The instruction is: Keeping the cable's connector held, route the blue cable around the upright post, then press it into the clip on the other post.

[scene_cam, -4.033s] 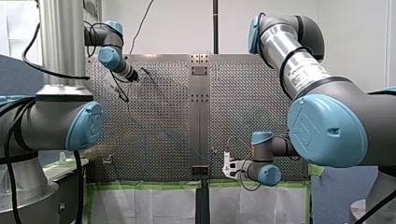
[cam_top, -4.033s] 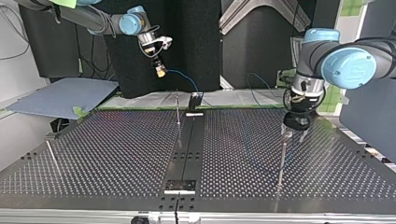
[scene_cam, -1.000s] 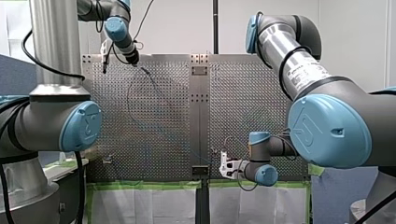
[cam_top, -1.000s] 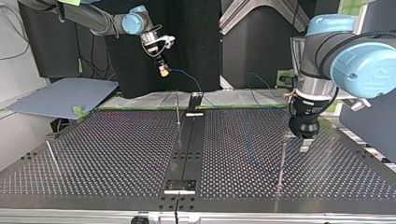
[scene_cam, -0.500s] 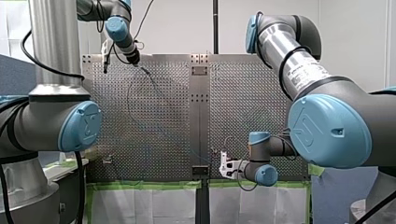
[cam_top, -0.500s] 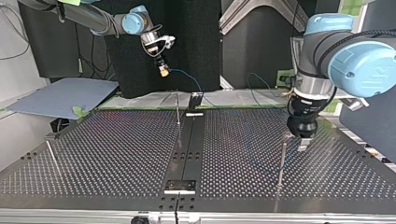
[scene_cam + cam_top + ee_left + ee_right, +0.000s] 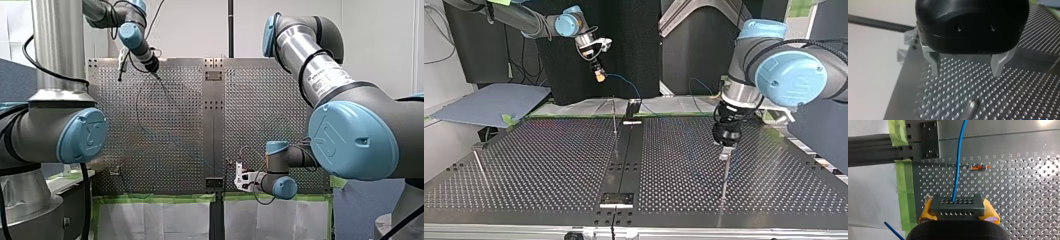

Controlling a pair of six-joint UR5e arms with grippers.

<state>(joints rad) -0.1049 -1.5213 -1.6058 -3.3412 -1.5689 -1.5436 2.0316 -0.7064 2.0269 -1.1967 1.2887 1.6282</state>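
A: How does my right arm stand?
B: Raised off the table [image 7: 549, 165], wrist tipped downward. The right gripper [image 7: 599, 77] is clamped on the connector [image 7: 958, 205], with yellow pads [image 7: 927, 210] on its two ends.
A: And the cable?
B: The cable [image 7: 959, 157] leaves the connector's holed face and runs straight ahead of that gripper. The connector's long side lies across, pad to pad.
A: My left arm?
B: Wrist tilted, left gripper [image 7: 966, 68] pointing down at a slant. Its metal fingers [image 7: 935, 63] are spread with nothing between them. The post [image 7: 970, 108] has its tip just under them.
A: Any writing?
B: Small numbers [image 7: 1023, 154] along the holes ahead of the right gripper. I can read 22 and 21; the rest I can't tell.
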